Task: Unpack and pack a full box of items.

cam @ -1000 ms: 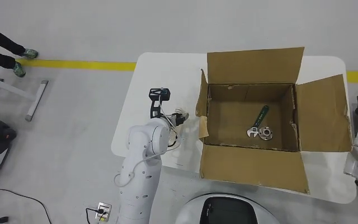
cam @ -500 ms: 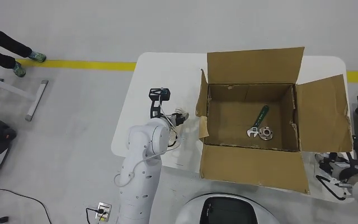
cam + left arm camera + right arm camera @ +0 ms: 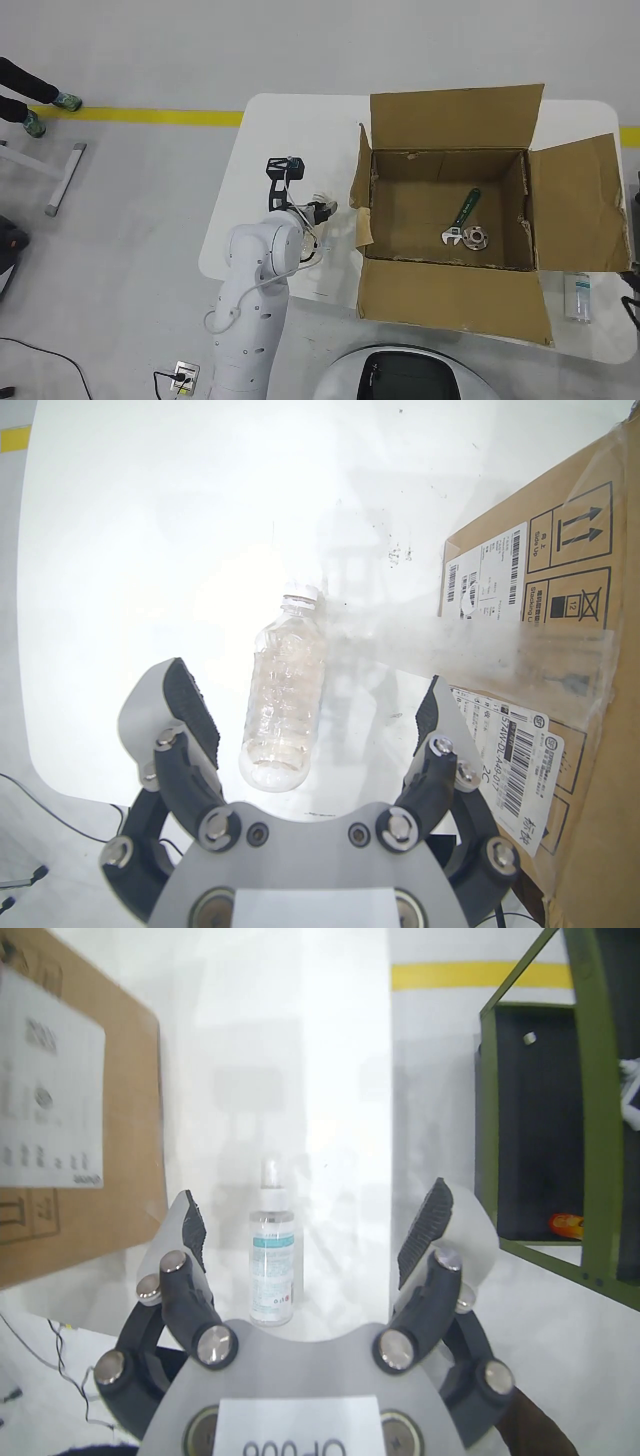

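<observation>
An open cardboard box [image 3: 448, 290] stands on the white table [image 3: 290, 130]. Inside it lie a green-handled wrench [image 3: 463, 213] and a round metal part [image 3: 476, 238]. My left gripper [image 3: 307, 677] hangs open just left of the box [image 3: 565, 600], over a clear empty plastic bottle [image 3: 282, 695] lying on the table. The left gripper [image 3: 307, 206] touches nothing. My right gripper [image 3: 315, 1195] is open and empty at the table's right front corner. A small spray bottle [image 3: 272, 1253] lies on the table ahead of its fingers, beside the box's right flap [image 3: 75, 1128]; this spray bottle [image 3: 578, 297] is free of the gripper.
A green metal rack [image 3: 590, 1138] with a dark inside and an orange item [image 3: 567, 1225] stands off the table's right side. A yellow floor line [image 3: 140, 116] runs behind the table. Bare tabletop lies left of the box.
My right gripper came in over the table's right front corner, then drew back to the right edge. The spray bottle now lies uncovered there. The left arm has not moved.
</observation>
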Action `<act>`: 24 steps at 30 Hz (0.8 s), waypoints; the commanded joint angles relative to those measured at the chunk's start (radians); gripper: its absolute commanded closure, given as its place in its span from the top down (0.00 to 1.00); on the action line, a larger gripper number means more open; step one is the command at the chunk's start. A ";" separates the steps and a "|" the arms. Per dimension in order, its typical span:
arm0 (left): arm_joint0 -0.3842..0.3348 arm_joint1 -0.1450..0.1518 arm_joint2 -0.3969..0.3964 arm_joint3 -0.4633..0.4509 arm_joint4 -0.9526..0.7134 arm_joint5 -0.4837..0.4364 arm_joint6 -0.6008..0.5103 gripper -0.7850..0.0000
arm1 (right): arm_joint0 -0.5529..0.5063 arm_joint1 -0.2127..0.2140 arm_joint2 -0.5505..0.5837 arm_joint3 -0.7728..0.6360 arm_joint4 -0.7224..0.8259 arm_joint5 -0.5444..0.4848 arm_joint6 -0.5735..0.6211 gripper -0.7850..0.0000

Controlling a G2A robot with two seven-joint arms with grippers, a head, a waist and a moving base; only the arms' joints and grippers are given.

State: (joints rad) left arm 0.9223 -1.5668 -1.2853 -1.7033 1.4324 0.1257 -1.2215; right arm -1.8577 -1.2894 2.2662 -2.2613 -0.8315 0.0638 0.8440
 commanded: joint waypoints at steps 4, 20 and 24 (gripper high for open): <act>0.000 0.000 0.000 0.000 0.000 0.000 0.000 1.00 | -0.004 -0.008 0.134 -0.089 0.155 0.006 -0.111 0.31; 0.000 0.000 0.000 0.000 0.000 0.000 0.000 1.00 | 0.210 0.032 -0.057 -0.089 0.107 -0.144 -0.217 0.00; 0.000 0.000 0.000 0.000 0.000 0.000 0.000 1.00 | 0.266 0.043 -0.133 -0.089 0.060 -0.133 -0.190 0.00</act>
State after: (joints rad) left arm 0.9223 -1.5668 -1.2853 -1.7033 1.4324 0.1257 -1.2215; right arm -1.6041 -1.2488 2.1508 -2.3500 -0.7654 -0.0735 0.6461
